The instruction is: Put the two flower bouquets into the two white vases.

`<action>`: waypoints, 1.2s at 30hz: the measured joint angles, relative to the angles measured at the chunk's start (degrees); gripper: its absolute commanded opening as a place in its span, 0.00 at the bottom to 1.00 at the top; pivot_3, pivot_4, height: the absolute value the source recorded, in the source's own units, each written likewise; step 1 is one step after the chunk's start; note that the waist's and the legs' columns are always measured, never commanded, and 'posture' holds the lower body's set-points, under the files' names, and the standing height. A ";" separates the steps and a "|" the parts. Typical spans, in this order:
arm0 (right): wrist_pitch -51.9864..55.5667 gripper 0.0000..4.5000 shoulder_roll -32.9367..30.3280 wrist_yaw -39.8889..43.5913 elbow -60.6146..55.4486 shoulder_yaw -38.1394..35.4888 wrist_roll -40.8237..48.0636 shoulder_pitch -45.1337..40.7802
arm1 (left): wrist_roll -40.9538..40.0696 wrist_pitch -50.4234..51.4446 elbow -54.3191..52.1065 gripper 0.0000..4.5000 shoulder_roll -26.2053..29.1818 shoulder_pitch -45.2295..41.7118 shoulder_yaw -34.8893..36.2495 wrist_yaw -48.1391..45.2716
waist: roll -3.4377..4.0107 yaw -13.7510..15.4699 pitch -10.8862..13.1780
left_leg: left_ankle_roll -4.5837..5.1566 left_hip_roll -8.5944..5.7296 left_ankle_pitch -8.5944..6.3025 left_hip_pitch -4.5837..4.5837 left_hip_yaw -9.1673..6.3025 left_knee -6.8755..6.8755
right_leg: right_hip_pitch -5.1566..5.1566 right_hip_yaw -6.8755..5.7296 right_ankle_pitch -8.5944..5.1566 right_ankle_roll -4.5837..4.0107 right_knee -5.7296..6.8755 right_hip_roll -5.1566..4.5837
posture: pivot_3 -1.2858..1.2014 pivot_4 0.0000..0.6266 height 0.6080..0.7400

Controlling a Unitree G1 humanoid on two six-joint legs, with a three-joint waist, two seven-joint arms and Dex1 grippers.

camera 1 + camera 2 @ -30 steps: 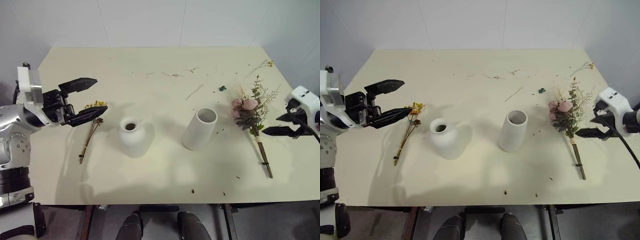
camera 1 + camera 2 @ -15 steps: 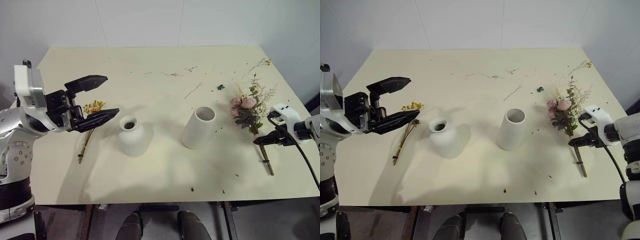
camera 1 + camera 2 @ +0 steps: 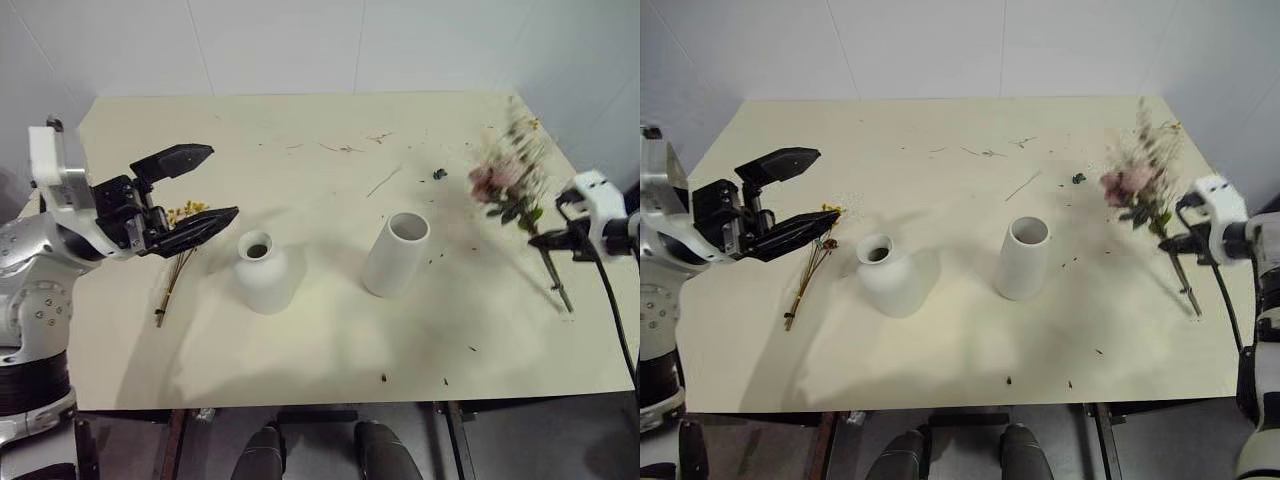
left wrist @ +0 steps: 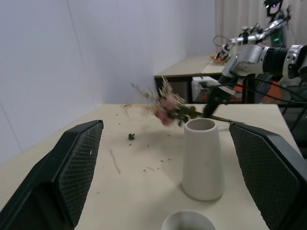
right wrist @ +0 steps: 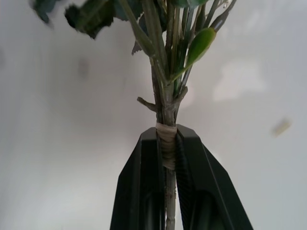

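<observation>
Step in hand: we've got the rose bunch [image 3: 1140, 185] clamped by its taped stems in the right end effector [image 3: 1175, 243], lifted off the tabletop [image 3: 970, 330], heads up, tail hanging low. Next, as we judge it: swing it over the tall vase [image 3: 1023, 259], stems down, drop into the wide mouth. Left end effector [image 3: 185, 190] is spread wide w/ nothing in it, above the yellow bunch [image 3: 180, 250], which lies flat just beside the short vase [image 3: 262, 270]. Both vases upright, empty. Loose twigs [image 3: 385, 182] & scraps around; nothing blocks the path, but long sprigs could snag the rim.
</observation>
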 measured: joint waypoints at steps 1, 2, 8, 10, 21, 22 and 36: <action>-1.86 0.01 0.38 -1.80 -1.31 -3.20 1.37 0.34 | 0.21 -0.19 0.83 1.00 -0.13 -0.59 -0.15 -0.12 | 0.00 0.00 0.00 | 0.00 0.00 0.00 -0.01 0.00 0.01 | 0.00 0.00 0.00 0.00 0.02 0.01 | 0.52 0.24 1.00; -4.72 0.01 1.69 -4.06 -3.89 -8.37 3.87 1.07 | 0.65 -0.60 2.42 1.00 -0.23 -1.86 -0.66 -0.32 | 0.00 -0.14 0.00 | 0.00 0.01 0.00 0.00 0.00 0.02 | 0.00 0.01 0.00 0.01 0.03 0.02 | 0.52 0.24 1.00; -12.84 0.01 11.44 -12.14 -22.29 -25.35 17.12 3.99 | 1.88 -1.96 6.04 1.00 -0.75 -4.98 -2.66 -2.16 | 0.00 -0.25 0.00 | 0.00 0.06 0.01 0.03 -0.02 0.03 | -0.01 0.05 0.01 0.03 0.19 0.09 | 0.52 0.24 1.00; -11.07 0.01 17.39 -15.16 -31.58 -29.68 24.45 5.10 | 2.07 -2.01 7.84 1.00 -0.90 -6.44 -3.35 -2.81 | 0.00 -0.16 0.00 | 0.00 0.06 0.01 -0.01 -0.05 0.13 | -0.01 0.05 0.01 0.03 0.28 0.09 | 0.52 0.24 1.00; -0.42 0.01 23.60 -19.24 -55.50 -25.04 39.84 15.50 | 4.51 -1.99 13.55 1.00 -0.72 -7.79 -6.60 -8.37 | -0.04 0.04 -0.02 | 0.08 0.00 0.03 -0.01 -0.10 0.41 | 0.05 0.07 0.06 0.08 0.41 0.08 | 0.52 0.24 1.00; -0.65 0.01 23.61 -19.24 -55.86 -24.47 39.85 15.83 | 4.93 -1.99 13.67 1.00 -0.46 -7.79 -6.85 -9.03 | -0.04 0.03 -0.02 | 0.09 0.00 0.03 -0.01 -0.10 0.40 | 0.05 0.07 0.07 0.07 0.42 0.08 | 0.52 0.24 1.00; -5.52 0.01 25.69 -20.58 -56.64 -23.03 40.56 16.80 | 7.70 -2.65 15.16 1.00 -0.68 -9.46 -9.16 -11.89 | -0.04 -0.02 -0.03 | 0.11 0.01 0.03 -0.01 -0.11 0.39 | 0.04 0.07 0.07 0.08 0.42 0.08 | 0.52 0.24 1.00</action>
